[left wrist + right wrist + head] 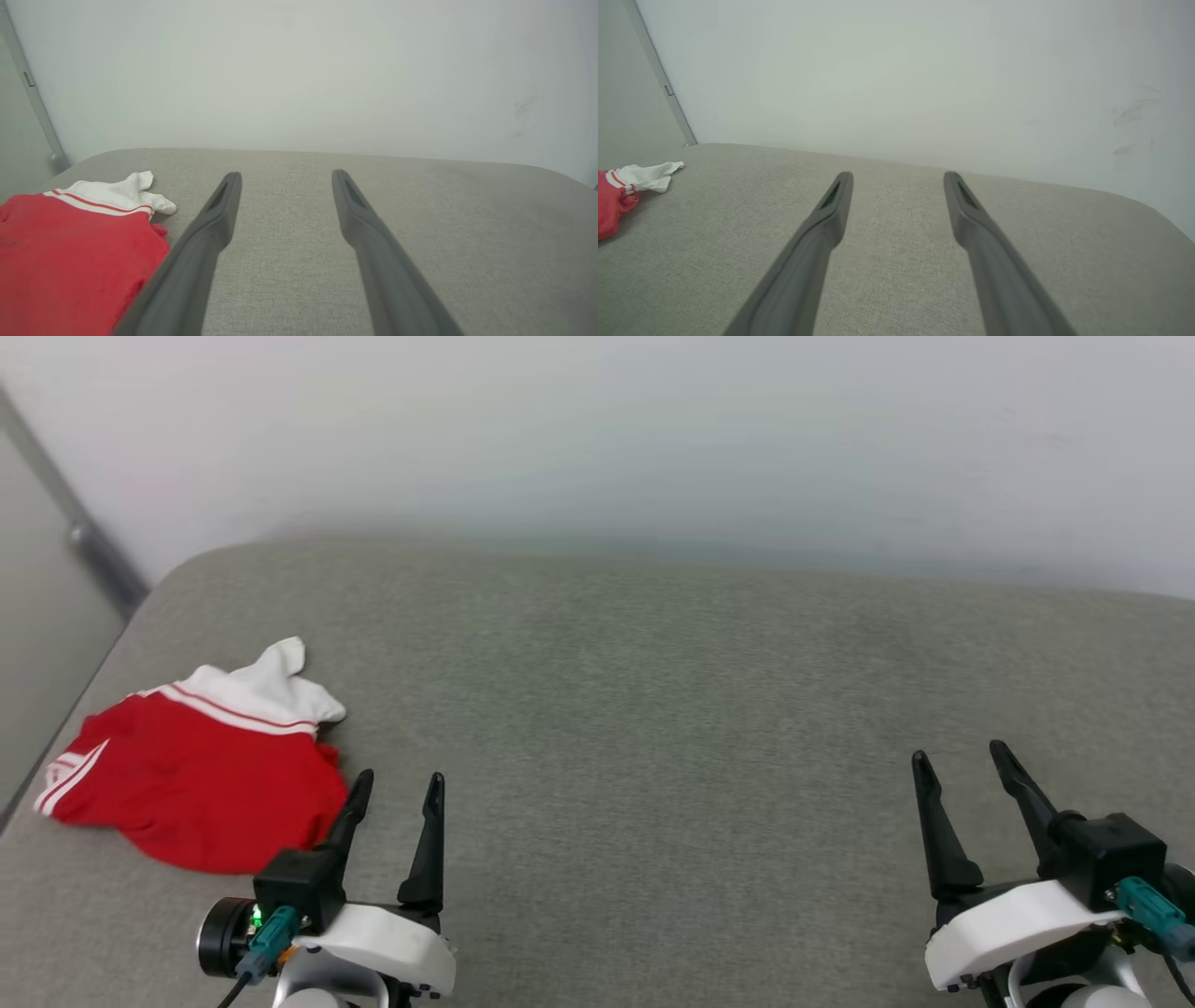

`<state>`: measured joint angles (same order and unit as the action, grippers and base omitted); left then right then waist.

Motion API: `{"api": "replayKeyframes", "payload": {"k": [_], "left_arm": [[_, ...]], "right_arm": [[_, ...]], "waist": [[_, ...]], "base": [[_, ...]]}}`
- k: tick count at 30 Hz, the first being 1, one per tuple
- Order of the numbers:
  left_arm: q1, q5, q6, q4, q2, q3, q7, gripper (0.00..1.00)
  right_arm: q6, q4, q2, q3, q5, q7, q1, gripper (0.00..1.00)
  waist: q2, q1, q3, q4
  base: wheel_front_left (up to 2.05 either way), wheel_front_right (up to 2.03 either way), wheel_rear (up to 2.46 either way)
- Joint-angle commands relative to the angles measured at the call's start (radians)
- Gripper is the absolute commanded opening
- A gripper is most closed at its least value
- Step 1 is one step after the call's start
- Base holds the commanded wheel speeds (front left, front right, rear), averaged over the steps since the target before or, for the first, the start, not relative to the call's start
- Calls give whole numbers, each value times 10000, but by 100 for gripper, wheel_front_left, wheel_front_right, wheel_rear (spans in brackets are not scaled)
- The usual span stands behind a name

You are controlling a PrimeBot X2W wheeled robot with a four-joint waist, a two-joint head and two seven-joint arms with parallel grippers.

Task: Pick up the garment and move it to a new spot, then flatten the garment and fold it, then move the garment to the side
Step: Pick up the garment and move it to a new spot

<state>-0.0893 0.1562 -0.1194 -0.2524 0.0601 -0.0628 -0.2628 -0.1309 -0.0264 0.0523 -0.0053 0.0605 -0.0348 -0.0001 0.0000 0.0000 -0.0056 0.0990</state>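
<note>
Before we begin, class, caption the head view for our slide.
Red-and-white garment lies crumpled at left on the grey cushion; left gripper and right gripper open and empty.

Long black fingers [428, 845], white wrist shells [383, 941], teal connectors [274, 930].

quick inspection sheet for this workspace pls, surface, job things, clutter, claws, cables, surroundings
surface: grey fabric cushion, rounded far corners
job's things: garment, red with a white sleeve, rumpled near the cushion's left edge, not held
clutter: nothing seen
claws: left claw open, right beside the garment, contact unclear; right claw open, over bare cushion
cables: left teal plug with a dark lead at that wrist; right teal plug likewise
surroundings: pale wall behind; grey rail at far left
</note>
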Motion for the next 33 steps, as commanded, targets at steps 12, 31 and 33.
{"api": "replayKeyframes", "payload": {"k": [12, 31, 33], "left_arm": [[-184, 38, 206, -72, 146, 677, -28, 100], [-72, -40, 179, 162, 142, 1339, -28, 100], [-101, -62, 170, 171, 129, 1369, -28, 100]], "right_arm": [[5, -488, -30, 667, -419, 263, -236, 100], [5, -639, -28, 1051, -482, 288, -515, 100], [5, -635, -28, 1071, -464, 290, -554, 100]], "waist": [[0, 0, 234, 2275], [0, 0, 478, 4310], [0, 0, 498, 4319]], "base": [[0, 0, 0], [0, 0, 0], [0, 0, 0]]}}
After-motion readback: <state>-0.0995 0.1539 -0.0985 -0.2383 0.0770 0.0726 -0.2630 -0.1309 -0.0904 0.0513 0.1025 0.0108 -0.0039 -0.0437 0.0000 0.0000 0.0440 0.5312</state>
